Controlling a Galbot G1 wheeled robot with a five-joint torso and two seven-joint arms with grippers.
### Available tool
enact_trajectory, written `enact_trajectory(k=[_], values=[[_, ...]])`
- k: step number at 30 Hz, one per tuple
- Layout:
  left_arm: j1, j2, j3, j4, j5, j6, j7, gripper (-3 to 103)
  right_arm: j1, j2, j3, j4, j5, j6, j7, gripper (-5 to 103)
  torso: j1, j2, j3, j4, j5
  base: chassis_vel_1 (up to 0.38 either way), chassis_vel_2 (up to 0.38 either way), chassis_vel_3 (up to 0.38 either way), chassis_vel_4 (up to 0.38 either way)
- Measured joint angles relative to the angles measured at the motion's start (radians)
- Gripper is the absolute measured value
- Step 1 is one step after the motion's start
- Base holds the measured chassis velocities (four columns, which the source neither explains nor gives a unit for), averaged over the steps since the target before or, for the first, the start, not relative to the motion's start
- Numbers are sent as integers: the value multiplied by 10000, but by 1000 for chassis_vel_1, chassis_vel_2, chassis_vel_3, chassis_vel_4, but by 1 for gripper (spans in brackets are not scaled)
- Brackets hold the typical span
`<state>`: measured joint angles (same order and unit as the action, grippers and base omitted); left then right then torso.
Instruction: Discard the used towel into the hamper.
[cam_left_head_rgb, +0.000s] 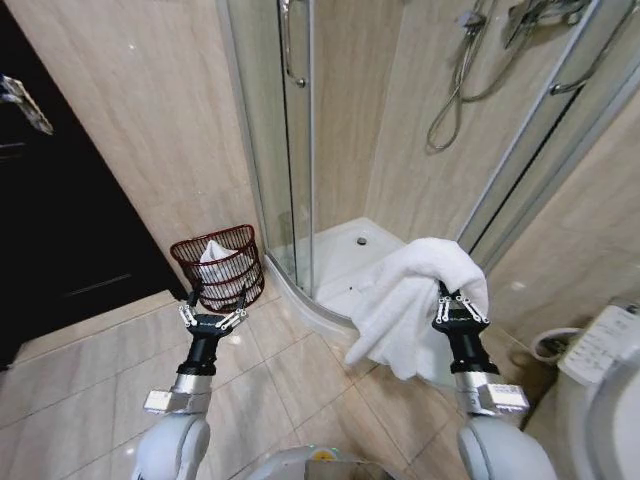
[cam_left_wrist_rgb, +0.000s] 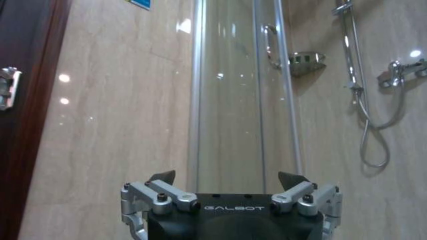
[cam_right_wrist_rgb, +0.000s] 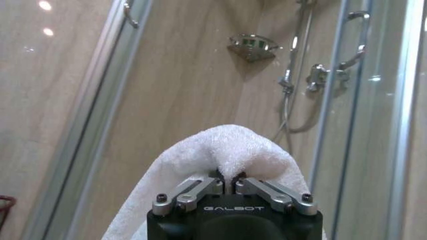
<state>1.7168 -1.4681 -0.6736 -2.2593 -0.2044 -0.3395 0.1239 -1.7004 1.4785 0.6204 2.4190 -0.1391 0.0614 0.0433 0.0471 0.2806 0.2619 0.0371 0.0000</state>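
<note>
In a tiled bathroom, my right tool (cam_left_head_rgb: 459, 306) holds a white towel (cam_left_head_rgb: 410, 300) aloft, its fingers pinched together on a fold near the top of the cloth while the rest hangs loose below, in front of the curved glass shower door (cam_left_head_rgb: 285, 140). In the right wrist view the two fingers meet on a bunched ridge of the towel (cam_right_wrist_rgb: 223, 155), with the shower hose (cam_right_wrist_rgb: 293, 90) on the wall behind.

My left tool (cam_left_head_rgb: 212, 318) hangs empty and spread apart, low over the floor tiles and just in front of the hamper (cam_left_head_rgb: 218, 265). The hamper, a small dark wicker basket, stands on the floor against the wall beside the shower tray (cam_left_head_rgb: 345, 260), with something white already showing inside it.

As I judge it, the towel is picked up and the carry is in hand; the drop is not yet done. The hamper sits well to the left of the towel, so the next move calls for swinging the right arm across until the cloth hangs over the rim before letting go, with the trailing end likely to catch on the edge.
</note>
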Motion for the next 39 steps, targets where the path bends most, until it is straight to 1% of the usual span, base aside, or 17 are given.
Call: enact_trajectory(k=[13,28,39], values=[[73,-58,-58,-26,53,-58,2,100,35,-28,-225,-111,-89,86,-139,5,0,0,0,0,0,115,109,4,11],[27,-84,-82,23,43,-189,-34,100,187,-85,-525,-70,-224,-31,-127,5,1,0,0,3,-2,174,168,49,54],[-133,-150,-53,240,77,-377,-285,100,506,-104,-716,-353,-147,-95,-136,5,0,0,0,-2,4,84,86,-31,-40]])
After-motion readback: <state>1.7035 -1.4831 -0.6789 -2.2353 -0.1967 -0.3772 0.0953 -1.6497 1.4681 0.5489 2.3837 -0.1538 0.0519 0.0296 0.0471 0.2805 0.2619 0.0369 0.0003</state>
